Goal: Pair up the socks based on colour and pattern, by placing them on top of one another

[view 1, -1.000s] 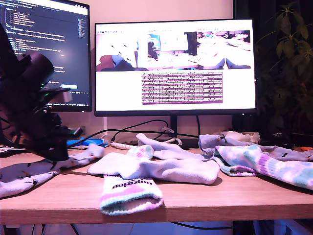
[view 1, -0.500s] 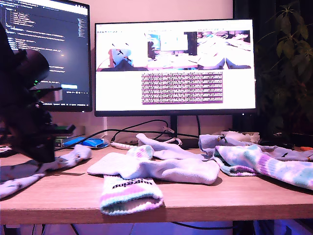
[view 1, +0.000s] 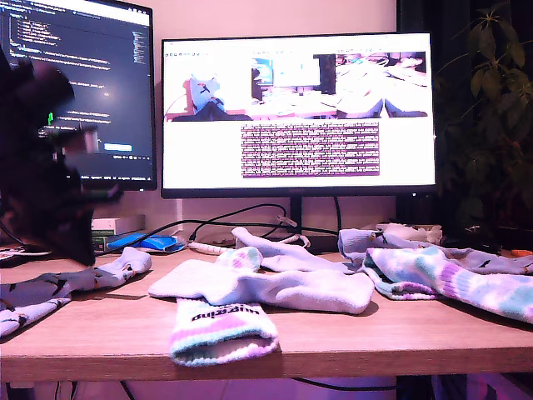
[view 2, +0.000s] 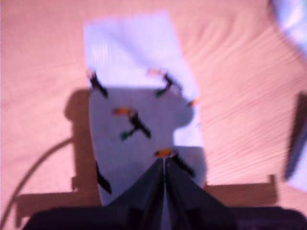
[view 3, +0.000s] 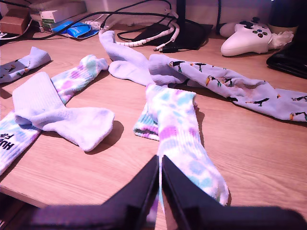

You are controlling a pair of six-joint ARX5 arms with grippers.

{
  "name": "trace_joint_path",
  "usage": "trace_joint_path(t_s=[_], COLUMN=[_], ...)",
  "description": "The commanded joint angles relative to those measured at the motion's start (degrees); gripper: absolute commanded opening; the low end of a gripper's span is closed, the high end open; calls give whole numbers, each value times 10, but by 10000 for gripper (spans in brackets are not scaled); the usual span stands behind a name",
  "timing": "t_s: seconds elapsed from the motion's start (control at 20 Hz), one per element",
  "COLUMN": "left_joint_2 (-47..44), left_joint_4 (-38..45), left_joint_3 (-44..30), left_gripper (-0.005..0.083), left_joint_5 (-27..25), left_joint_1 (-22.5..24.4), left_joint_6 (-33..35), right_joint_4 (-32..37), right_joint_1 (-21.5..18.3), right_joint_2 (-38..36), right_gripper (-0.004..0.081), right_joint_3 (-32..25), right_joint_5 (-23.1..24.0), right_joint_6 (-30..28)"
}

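Where the exterior view takes in the desk, little to make out of my first arm [view 1: 50, 167] but a dark blur at that view's left, poised over the pale blue sock [view 1: 100, 271] stretched along the near left of the desk. White socks [view 1: 275, 287] heaped mid-desk; lettered cuff [view 1: 221, 325] draped over the near edge.

Along the first wrist view, blurred: fingers of my first gripper [view 2: 163, 165] pressed together, seemingly pinching one end of the pale blue sock [view 2: 139, 110], with the rest flat on the wood beyond the tips.

Along the second wrist view: fingers of my second gripper [view 3: 159, 163] likewise together, apparently nipping the end of the tie-dye sock [view 3: 175, 129], which runs straight away from the tips. Beyond it, the other patterned sock [view 3: 230, 86], close up against its far end.

Judged light, limp and floppy, likely to trail and fold when lifted, hardly slippery or fragile; best taken at cuff or toe, then dragged or draped onto its match
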Motion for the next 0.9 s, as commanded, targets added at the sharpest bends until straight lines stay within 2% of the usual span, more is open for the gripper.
trace_joint_path(t_s=[0.0, 0.35, 0.85], left_joint_2=[-7, -9, 3], left_joint_4=[-14, -127, -162], left_joint_3=[-12, -12, -13], left_gripper=[-23, -23, -23], left_joint_5=[1, -5, -5], left_joint_1=[2, 13, 4], left_joint_6=[-1, 16, 9], right_joint_4=[5, 4, 4], right_joint_1=[2, 2, 2], right_joint_2=[3, 3, 3], right_gripper=[-11, -12, -12], right_joint_3=[7, 7, 7], right_joint_5=[0, 0, 0], right_joint_6=[-2, -2, -2])
